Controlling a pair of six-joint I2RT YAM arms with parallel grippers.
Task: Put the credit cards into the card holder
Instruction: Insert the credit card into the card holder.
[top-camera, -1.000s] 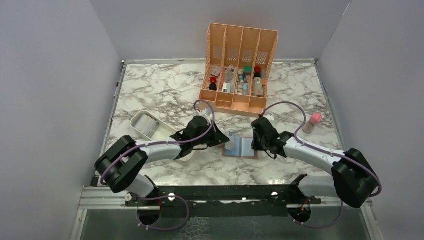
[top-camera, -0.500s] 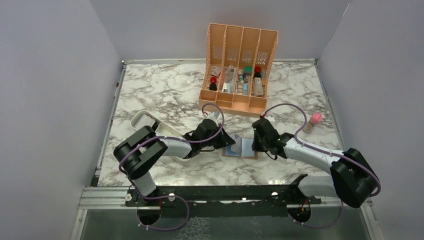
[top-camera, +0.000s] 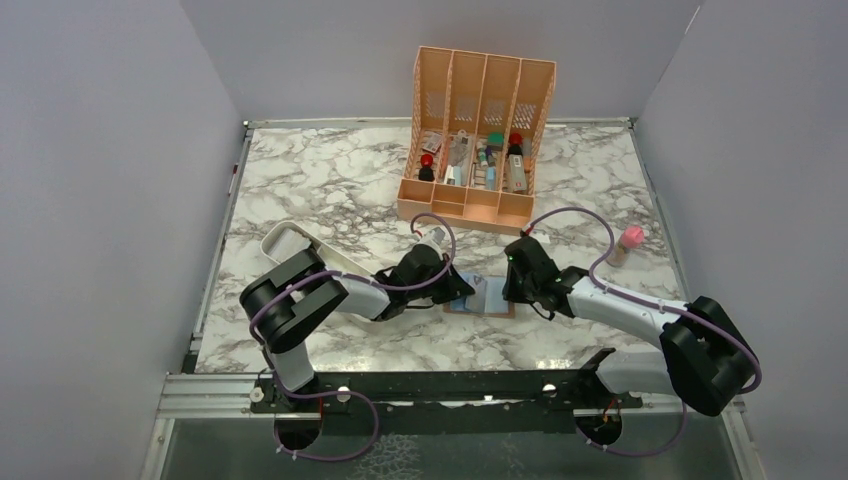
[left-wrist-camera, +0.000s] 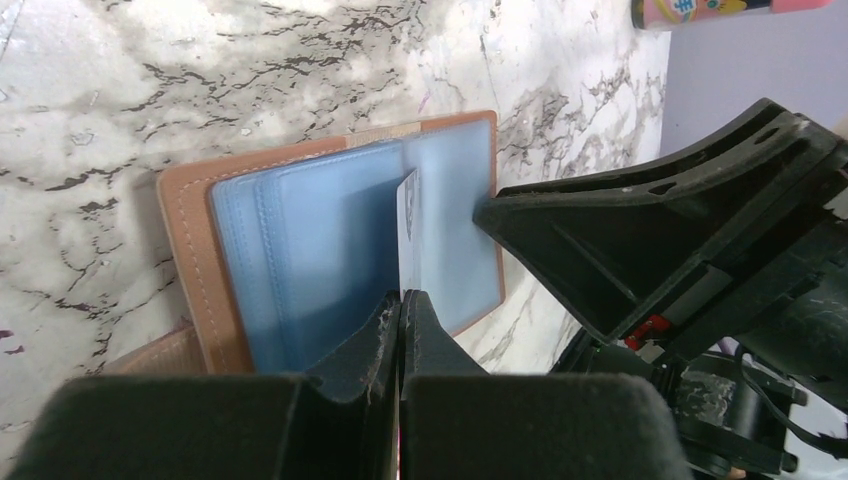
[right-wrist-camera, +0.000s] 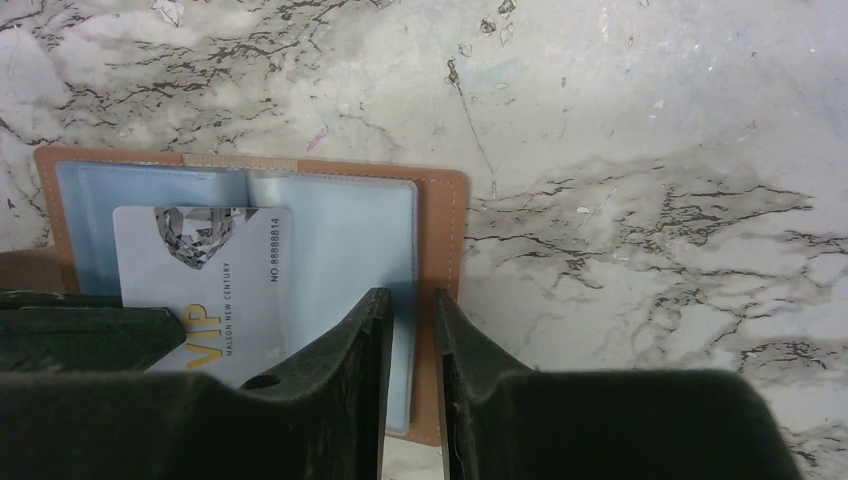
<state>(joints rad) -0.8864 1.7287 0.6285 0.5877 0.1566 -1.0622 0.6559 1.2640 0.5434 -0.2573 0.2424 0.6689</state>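
Top external view: a marble table (top-camera: 300, 180) fills the enclosure, and at its far edge stands a tall peach organizer (top-camera: 480, 100) with 4 compartments, small items lying in its lower part. 2 black-and-white arms reach in from the near edge, the left arm (top-camera: 350, 295) and the right arm (top-camera: 620, 300), and their ends meet near the front middle of the table. A white oblong tray (top-camera: 283, 240) sits on the left, partly behind the left arm. Between the 2 arm ends the card holder (top-camera: 490, 298) lies open and flat on the table, its light blue inside up with a brown rim around it. In the left wrist view the left tool (left-wrist-camera: 402, 300) is closed tight on a credit card (left-wrist-camera: 407, 235), which it holds on edge over the holder; the card's far edge reaches the blue page beside the middle fold, and whether it has entered a pocket cannot be told. The right wrist view shows that card's pale face with gold "VIP" lettering. There the right tool (right-wrist-camera: 412, 300) stands over the page on its own side with its jaws a narrow gap apart and nothing seen between them, the tip of 1 finger touching that page in the left wrist view. A small pink-capped bottle (top-camera: 628, 245) stands near the right edge, well apart from the holder.
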